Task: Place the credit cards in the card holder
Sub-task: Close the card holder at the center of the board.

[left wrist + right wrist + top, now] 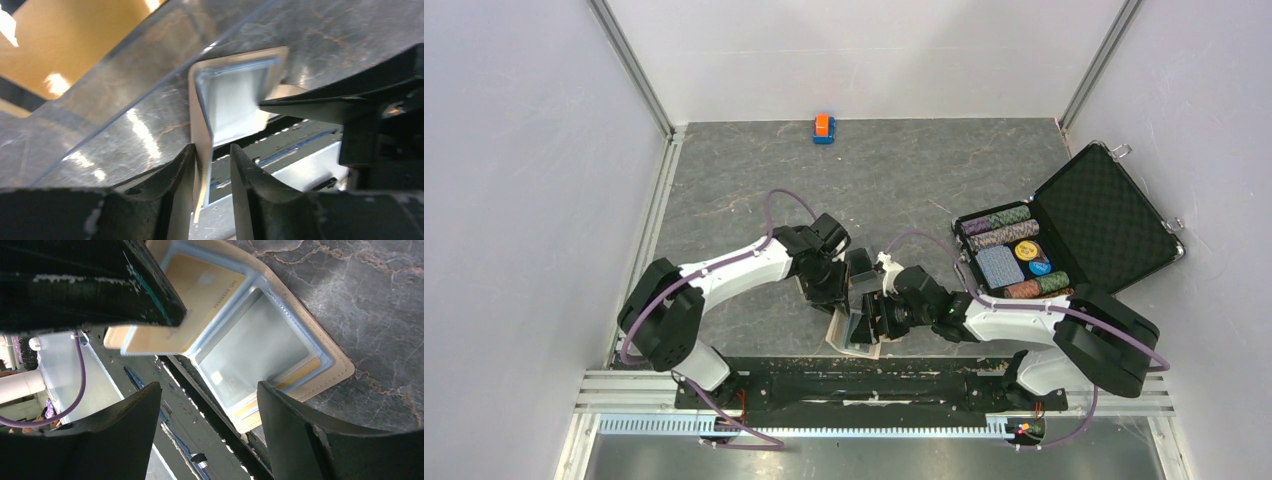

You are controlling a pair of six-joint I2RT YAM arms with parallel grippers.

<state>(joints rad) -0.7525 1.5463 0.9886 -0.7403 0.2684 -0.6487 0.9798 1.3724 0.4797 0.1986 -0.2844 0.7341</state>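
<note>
Left gripper (212, 150), jaws barely parted, straddles the flat tan rectangular card holder's (255, 340) raised flap; right gripper (209, 387), wide and empty, should pin it.

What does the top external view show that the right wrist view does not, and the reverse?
Only the top view: the orange-and-blue block by the far wall and the open black case of poker chips. Only the right wrist: a gold card tucked inside the card holder. Both: the tan card holder at the marbled table's near edge.
</note>
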